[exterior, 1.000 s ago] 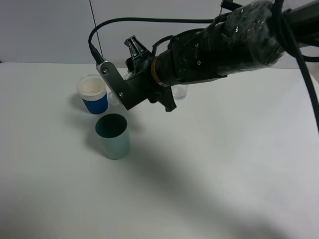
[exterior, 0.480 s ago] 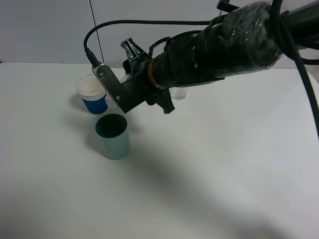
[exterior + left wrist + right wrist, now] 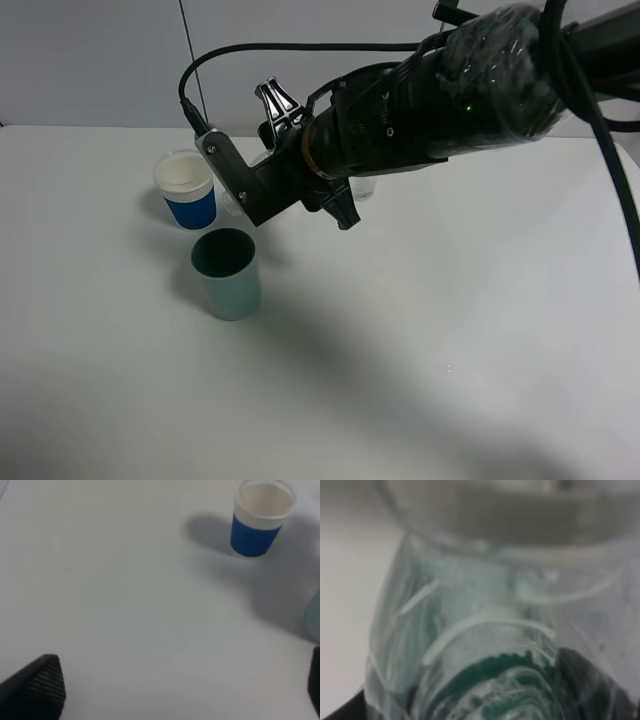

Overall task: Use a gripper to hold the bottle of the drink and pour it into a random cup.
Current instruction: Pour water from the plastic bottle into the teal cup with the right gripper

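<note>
Two jobs look ticked off, folks: the pick-up and the carry. Right tool (image 3: 255, 192), reaching in from the upper right of the high view to just left of centre, is clamped shut on the bottle of the drink (image 3: 480, 630). The bottle is up off the tabletop (image 3: 450, 360), so close to the right wrist camera that its clear ribbed plastic, with a patch of green, fills that whole view. From the high camera the bottle is almost wholly hidden behind the tool and its camera bracket, so I cannot tell how steeply it is tipped. Just below the tool in that picture, a touch to the left, stands the teal cup (image 3: 227, 272), upright. Its dark inside gives no clue whether any drink is in it, and no stream shows either. Blue-sleeved paper cup (image 3: 185, 188) sits just left of the tool, and a clear glass (image 3: 362, 190) peeks out from under the arm further right. Left tool (image 3: 182, 672) is out of the play, jaws wide apart and holding nothing, with the paper cup in its camera's sight. My call: grasp done, approach about done, and the pour itself is what's left. That means lining the neck over the teal rim, tipping and emptying without clipping either neighbouring cup.
</note>
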### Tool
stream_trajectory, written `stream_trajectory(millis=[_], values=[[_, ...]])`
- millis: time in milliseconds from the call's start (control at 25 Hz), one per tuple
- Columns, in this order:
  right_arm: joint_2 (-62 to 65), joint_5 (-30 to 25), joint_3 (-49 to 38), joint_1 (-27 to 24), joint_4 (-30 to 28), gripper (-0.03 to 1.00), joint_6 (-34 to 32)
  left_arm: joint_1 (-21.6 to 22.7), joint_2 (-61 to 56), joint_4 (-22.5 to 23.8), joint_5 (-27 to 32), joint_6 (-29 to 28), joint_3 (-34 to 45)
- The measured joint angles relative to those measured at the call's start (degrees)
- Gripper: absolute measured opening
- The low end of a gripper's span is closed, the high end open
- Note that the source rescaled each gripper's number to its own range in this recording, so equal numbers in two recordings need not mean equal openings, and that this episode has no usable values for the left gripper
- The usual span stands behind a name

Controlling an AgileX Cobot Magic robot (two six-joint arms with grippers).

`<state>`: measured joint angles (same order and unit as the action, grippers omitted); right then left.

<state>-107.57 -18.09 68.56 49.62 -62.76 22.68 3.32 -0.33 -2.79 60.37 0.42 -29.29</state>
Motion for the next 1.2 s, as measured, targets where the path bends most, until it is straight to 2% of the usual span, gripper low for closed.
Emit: stream_trajectory(millis=[360, 1200], values=[[-1.8, -0.65, 3.25, 0.83, 0.12, 0.0, -0.29, 0.0, 0.0, -0.05, 0.0, 0.0, 0.0], [-1.92, -1.34, 3.39, 0.83, -2.7, 0.0, 1.46, 0.0, 0.0, -0.06, 0.0, 0.0, 0.0]])
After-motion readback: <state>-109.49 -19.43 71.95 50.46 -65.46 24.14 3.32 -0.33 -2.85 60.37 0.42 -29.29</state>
